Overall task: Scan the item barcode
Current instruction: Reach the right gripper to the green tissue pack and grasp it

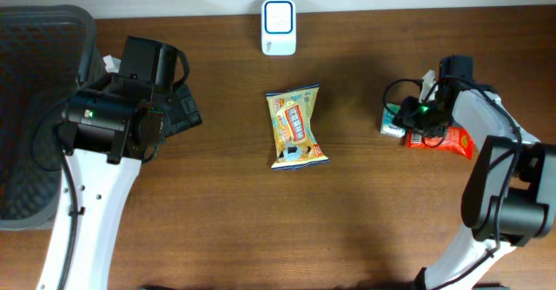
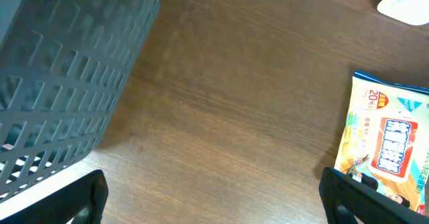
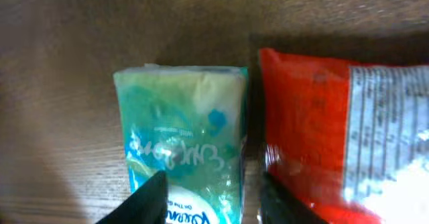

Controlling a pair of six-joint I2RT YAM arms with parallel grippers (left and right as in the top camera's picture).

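Observation:
My right gripper is down over a teal tissue pack at the table's right. One finger presses the pack's left side and the other sits in the gap beside a red packet, so the jaws close on the teal pack. A yellow snack bag lies flat mid-table. The white scanner stands at the far edge. At the left, my left gripper hovers open over bare wood, holding nothing.
A dark grey slatted basket takes up the table's left end, close to my left arm. The red packet lies just off the teal pack's right side, and bare brown wood lies between the snack bag and both grippers.

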